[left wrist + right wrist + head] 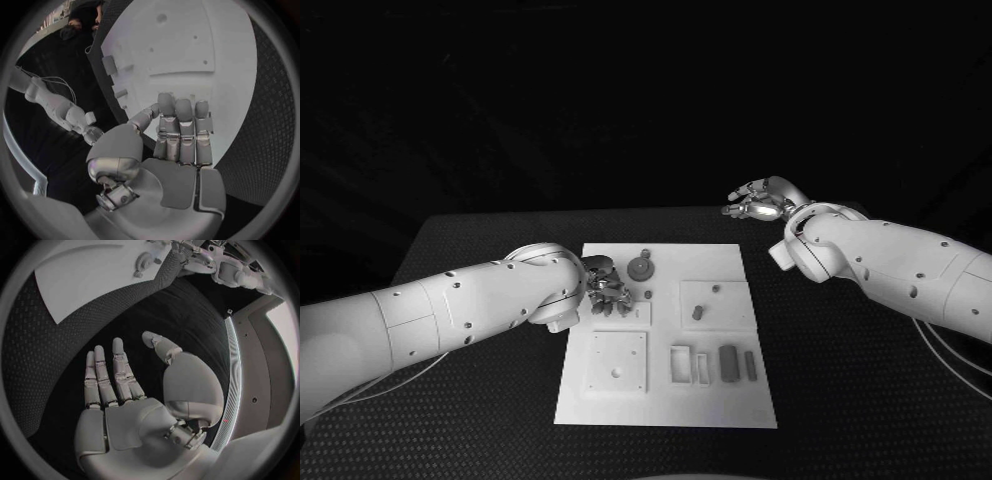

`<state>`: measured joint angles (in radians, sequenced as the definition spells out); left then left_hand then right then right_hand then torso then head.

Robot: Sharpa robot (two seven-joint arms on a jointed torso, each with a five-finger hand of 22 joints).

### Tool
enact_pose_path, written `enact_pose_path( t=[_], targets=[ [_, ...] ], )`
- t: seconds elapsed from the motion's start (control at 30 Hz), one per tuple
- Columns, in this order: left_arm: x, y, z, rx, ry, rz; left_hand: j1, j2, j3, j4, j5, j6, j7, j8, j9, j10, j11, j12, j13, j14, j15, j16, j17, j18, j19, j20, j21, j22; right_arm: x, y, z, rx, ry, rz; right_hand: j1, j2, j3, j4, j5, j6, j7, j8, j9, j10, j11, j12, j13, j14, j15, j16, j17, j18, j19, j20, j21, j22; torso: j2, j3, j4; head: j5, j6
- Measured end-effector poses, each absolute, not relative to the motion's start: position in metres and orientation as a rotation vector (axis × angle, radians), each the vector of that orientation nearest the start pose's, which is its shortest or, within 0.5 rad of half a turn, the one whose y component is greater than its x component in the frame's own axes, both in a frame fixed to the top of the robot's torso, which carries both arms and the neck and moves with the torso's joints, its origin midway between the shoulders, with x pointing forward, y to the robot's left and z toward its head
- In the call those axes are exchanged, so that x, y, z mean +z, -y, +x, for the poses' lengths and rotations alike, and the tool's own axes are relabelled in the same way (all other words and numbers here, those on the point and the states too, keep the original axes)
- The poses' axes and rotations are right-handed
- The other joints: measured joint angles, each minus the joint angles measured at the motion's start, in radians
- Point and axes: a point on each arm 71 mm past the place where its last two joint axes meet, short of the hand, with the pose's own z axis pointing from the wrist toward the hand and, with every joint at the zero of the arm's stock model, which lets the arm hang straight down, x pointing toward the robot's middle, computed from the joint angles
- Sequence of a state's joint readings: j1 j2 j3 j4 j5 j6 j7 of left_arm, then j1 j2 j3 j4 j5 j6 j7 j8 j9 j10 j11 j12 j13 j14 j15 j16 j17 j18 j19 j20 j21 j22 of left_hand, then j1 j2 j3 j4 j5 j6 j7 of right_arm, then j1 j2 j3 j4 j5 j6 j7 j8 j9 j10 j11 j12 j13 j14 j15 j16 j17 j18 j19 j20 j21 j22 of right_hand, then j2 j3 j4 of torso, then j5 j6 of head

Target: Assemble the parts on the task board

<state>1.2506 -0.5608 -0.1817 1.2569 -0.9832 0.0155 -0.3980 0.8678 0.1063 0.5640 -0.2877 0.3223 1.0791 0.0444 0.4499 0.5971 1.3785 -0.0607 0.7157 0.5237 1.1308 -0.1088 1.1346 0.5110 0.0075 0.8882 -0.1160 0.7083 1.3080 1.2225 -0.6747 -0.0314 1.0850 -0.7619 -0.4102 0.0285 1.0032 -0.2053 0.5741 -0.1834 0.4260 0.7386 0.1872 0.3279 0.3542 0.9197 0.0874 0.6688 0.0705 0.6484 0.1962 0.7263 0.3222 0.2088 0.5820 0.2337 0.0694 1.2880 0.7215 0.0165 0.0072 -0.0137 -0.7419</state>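
White board (668, 400) lying mid-table with small grey parts (730, 362) sitting on it, left hand (609, 287) hovering over the board's left half, fingers curled and holding nothing, right hand (762, 201) hanging beyond the board's far right corner, open, empty

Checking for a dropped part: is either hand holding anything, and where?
Nothing is held. The left hand hovers over the white task board with fingers apart and empty; the right hand is open above the black table.

White arms w/ small dark screw dots, thin cables beneath; silver segmented fingers (181, 130).
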Motion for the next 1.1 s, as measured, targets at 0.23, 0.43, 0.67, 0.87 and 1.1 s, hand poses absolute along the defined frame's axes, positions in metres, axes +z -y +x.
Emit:
enact_pose_path(
  t=[0.23, 0.43, 0.67, 0.87, 1.1],
  targets=[
    [-0.2558, -0.1483, 0.5109, -0.513, -2.290, -0.193, -0.004, -0.005, 0.000, 0.000, 0.006, 0.000, 0.000, 0.000, 0.002, 0.000, 0.000, 0.000, 0.001, 0.000, 0.000, 0.000, 0.001, 0.000, 0.004, -0.004, 0.000, 0.000, -0.1944, 0.2625, 0.5657, 0.756, -1.580, 0.614, 0.000, 0.000, 0.000, 0.000, 0.000, 0.000, 0.000, 0.000, -0.001, 0.000, 0.000, 0.004, 0.000, 0.000, 0.000, 0.000, -0.001, 0.000, 0.000, 0.000, 0.000, 0.001, 0.000, -0.0002, -0.0001, -0.001, 0.001],
    [-0.2557, -0.1497, 0.5110, -0.511, -2.298, -0.192, -0.004, -0.005, 0.000, 0.000, 0.006, 0.000, 0.000, 0.000, 0.002, 0.000, 0.000, 0.000, 0.001, 0.000, 0.000, 0.000, 0.001, 0.000, 0.004, -0.004, 0.004, 0.000, -0.1944, 0.2627, 0.5656, 0.756, -1.581, 0.614, 0.000, 0.000, 0.000, 0.000, 0.000, -0.001, 0.001, 0.000, -0.001, 0.000, 0.000, 0.004, 0.000, 0.000, 0.000, 0.000, -0.001, 0.000, -0.004, 0.004, 0.000, 0.001, 0.000, -0.0005, 0.0000, -0.003, 0.000],
    [-0.2558, -0.1505, 0.5107, -0.514, -2.306, -0.189, -0.001, -0.011, 0.000, 0.000, 0.006, 0.000, 0.000, 0.000, 0.004, 0.000, 0.000, 0.000, 0.002, 0.000, 0.000, 0.000, 0.002, 0.000, 0.004, -0.004, 0.004, 0.000, -0.1945, 0.2626, 0.5656, 0.757, -1.582, 0.613, 0.000, 0.000, 0.000, 0.000, 0.000, 0.001, -0.001, 0.000, -0.001, 0.000, 0.000, 0.004, 0.000, 0.000, 0.000, 0.000, -0.001, 0.000, -0.004, 0.004, 0.000, 0.001, 0.000, -0.0012, 0.0008, -0.004, -0.001],
    [-0.2557, -0.1537, 0.5105, -0.520, -2.309, -0.196, -0.004, -0.013, 0.000, 0.000, -0.004, 0.000, 0.000, 0.000, 0.007, 0.000, 0.001, 0.000, 0.003, 0.000, 0.000, 0.000, 0.002, 0.000, 0.004, -0.004, 0.004, 0.000, -0.1945, 0.2628, 0.5656, 0.756, -1.582, 0.614, 0.000, 0.000, 0.000, 0.000, 0.000, 0.001, -0.001, 0.000, -0.001, 0.000, 0.000, 0.004, 0.000, -0.003, 0.003, 0.000, -0.001, 0.000, -0.004, 0.004, 0.000, 0.001, 0.000, -0.0017, 0.0009, -0.004, -0.001],
    [-0.2561, -0.1573, 0.5106, -0.531, -2.314, -0.216, -0.004, -0.013, 0.000, 0.000, -0.049, -0.004, 0.004, -0.008, 0.011, -0.004, 0.004, 0.000, 0.004, 0.000, 0.000, 0.000, 0.002, 0.000, 0.004, -0.003, 0.004, 0.000, -0.1945, 0.2631, 0.5656, 0.756, -1.582, 0.614, 0.000, 0.000, 0.000, 0.000, 0.000, 0.001, -0.001, 0.000, -0.001, 0.000, 0.000, 0.004, 0.000, -0.003, 0.003, 0.000, -0.002, 0.000, -0.004, 0.004, 0.000, 0.001, 0.000, -0.0017, 0.0014, -0.003, 0.000]
  ],
)
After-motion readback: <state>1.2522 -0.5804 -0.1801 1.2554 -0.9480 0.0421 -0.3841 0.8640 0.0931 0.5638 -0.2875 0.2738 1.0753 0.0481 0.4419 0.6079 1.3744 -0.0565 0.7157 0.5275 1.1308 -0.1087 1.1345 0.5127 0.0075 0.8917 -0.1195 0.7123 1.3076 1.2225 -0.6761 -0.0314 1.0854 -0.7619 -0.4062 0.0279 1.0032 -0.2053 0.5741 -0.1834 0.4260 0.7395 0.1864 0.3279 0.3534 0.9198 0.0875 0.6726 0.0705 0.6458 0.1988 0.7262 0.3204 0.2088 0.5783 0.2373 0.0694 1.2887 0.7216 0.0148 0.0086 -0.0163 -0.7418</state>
